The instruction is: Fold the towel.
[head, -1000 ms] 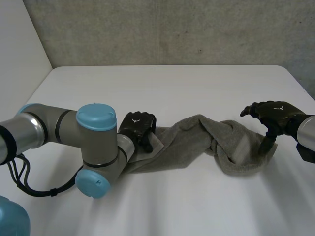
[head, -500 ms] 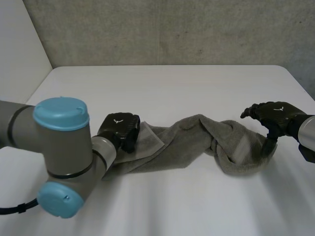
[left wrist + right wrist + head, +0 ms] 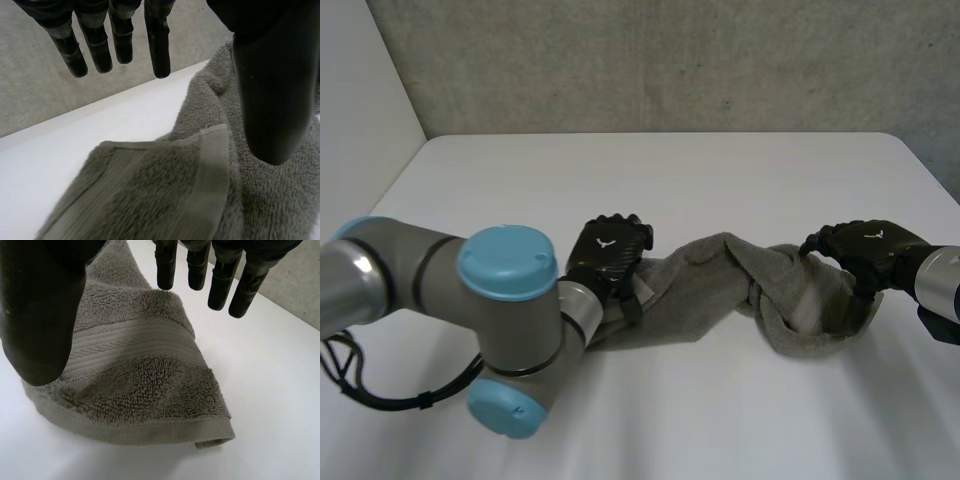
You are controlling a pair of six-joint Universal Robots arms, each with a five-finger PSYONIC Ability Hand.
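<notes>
1. Towel (image 3: 720,290): one, grey terry. It lies twisted and bunched on the near half of the one white table (image 3: 670,170), stretched from side to side between the two hands.
2. Its left end is a flatter corner with a woven band. Its right end is a doubled-over lump with a hemmed edge curling under.
3. Hands: two, both black. The left hand (image 3: 608,255) is over the towel's left end, with the banded corner under its palm.
4. In the left wrist view its fingers (image 3: 159,45) are straight, spread and raised off the cloth. The thumb (image 3: 272,100) stands well apart from them, and nothing is pinched. I cannot tell whether the thumb tip touches the cloth.
5. The right hand (image 3: 865,248) is over the towel's right end. Its fingers (image 3: 220,280) are straight and its thumb (image 3: 42,315) is apart, with the folded lump beneath the palm, ungripped.
6. Arms: two. The left arm (image 3: 505,265) is bent at the table's near left, and the right arm (image 3: 940,290) comes in from the right.
</notes>
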